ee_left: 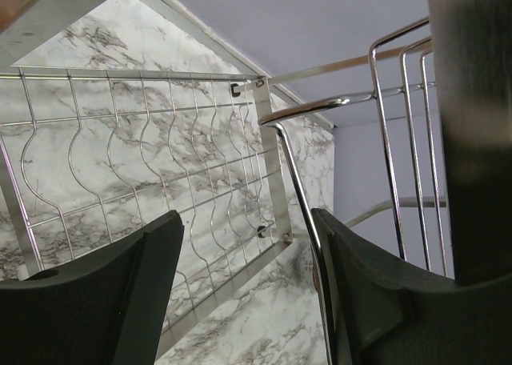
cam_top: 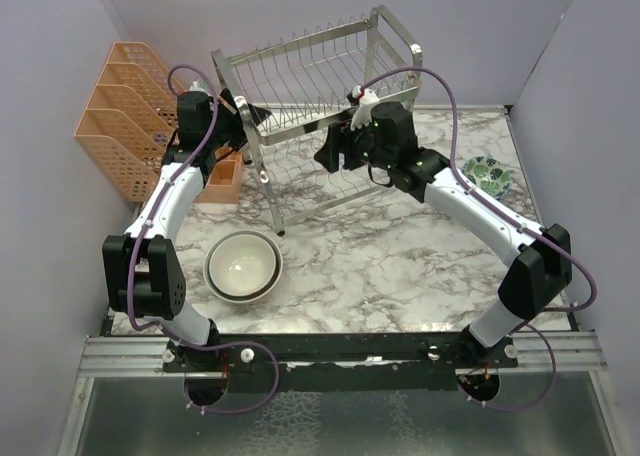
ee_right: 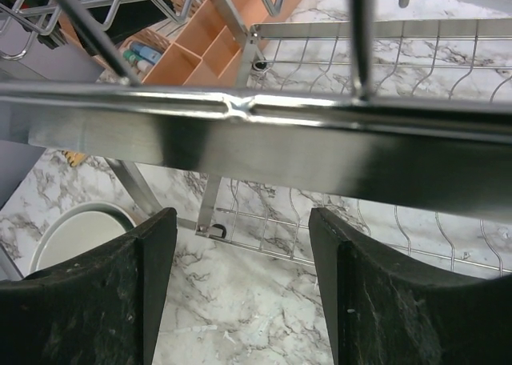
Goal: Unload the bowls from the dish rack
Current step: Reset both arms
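While the left gripper [ee_left: 248, 225] and right gripper [ee_right: 244, 217] flanked the dish rack [cam_top: 318, 81] at upper centre, both stood wide open; bowls [cam_top: 242, 266] sat lower left.

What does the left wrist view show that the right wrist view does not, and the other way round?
Only the left wrist view: the curved chrome tube, close beside one of the left fingers. Only the right wrist view: the orange compartment box, the rim of a large pale bowl on the marble table, and a flat steel bar across the picture. Both: the wire shelf of the dish rack, the table, and the arm's own dark fingers, standing open.
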